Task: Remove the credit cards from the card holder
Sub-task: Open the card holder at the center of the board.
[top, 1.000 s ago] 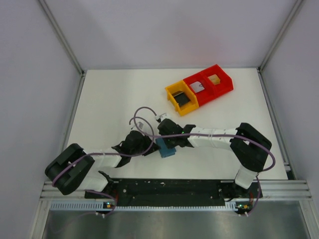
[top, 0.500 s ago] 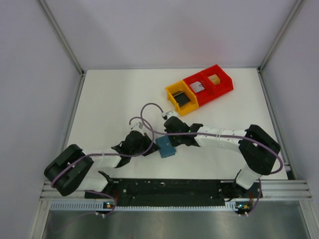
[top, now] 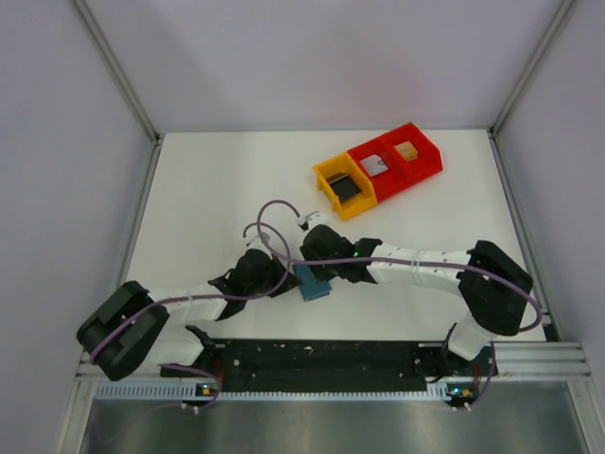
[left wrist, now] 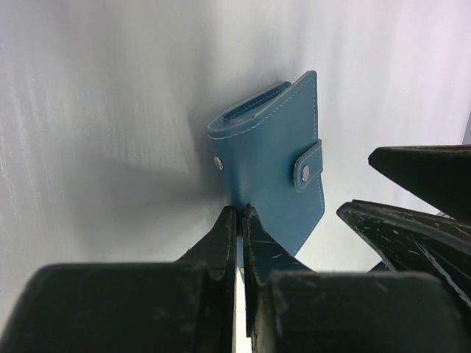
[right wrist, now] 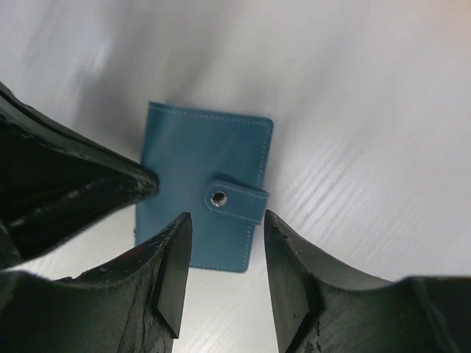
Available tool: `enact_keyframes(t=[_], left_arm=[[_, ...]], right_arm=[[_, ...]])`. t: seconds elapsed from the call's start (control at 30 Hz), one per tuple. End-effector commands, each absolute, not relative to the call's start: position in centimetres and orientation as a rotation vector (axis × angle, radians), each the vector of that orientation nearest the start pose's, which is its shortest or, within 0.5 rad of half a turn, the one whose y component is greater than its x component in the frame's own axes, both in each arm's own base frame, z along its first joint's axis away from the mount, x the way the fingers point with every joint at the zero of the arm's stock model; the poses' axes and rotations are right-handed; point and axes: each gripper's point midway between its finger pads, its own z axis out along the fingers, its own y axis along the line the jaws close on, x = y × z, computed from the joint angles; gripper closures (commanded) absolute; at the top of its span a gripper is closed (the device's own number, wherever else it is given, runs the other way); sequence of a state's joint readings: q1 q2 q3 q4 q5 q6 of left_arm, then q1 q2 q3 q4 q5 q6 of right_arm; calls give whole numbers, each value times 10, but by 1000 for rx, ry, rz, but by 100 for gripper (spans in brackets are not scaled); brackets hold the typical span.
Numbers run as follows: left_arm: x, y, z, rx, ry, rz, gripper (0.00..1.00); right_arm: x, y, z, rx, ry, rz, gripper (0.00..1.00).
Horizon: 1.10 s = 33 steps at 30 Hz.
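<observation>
The small teal-blue stitched leather card holder (left wrist: pixel 268 165) is on the white tabletop (top: pixel 208 189), front-middle, snap tab (right wrist: pixel 234 200) buttoned. So the left gripper (left wrist: pixel 239 215) is clamped tight on one edge of it. Meanwhile the right gripper (right wrist: pixel 224 224) hangs over it, fingers part-open either side of the tab end. Further back, a dark card (top: pixel 346 189) lies in the yellow plastic bin (top: pixel 324 172), with a pale card (top: pixel 375 167) and a tan card (top: pixel 406 150) in the red plastic bins (top: pixel 428 165).

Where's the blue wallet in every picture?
Top external: card holder low centre, between the arm tips.
Left wrist: card holder centre, above the left claw.
Right wrist: card holder centre-left, above the right claw.
Shared landmark: its snap tab, seen in both wrist views.
</observation>
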State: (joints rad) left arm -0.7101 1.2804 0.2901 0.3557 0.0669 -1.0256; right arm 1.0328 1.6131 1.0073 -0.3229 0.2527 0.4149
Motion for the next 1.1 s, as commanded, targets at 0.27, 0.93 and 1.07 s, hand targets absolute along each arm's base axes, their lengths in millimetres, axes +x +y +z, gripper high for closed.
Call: enact_keyframes(t=[0.27, 0.93, 1.07], left_arm=[[211, -244, 40, -309, 2350, -966, 100], [212, -228, 41, -347, 2318, -894, 100], [212, -226, 42, -349, 2314, -888, 100]], right_arm=[[232, 354, 63, -610, 2352, 363, 57], [248, 260, 45, -580, 2354, -183, 72], [253, 237, 44, -539, 2357, -250, 72]])
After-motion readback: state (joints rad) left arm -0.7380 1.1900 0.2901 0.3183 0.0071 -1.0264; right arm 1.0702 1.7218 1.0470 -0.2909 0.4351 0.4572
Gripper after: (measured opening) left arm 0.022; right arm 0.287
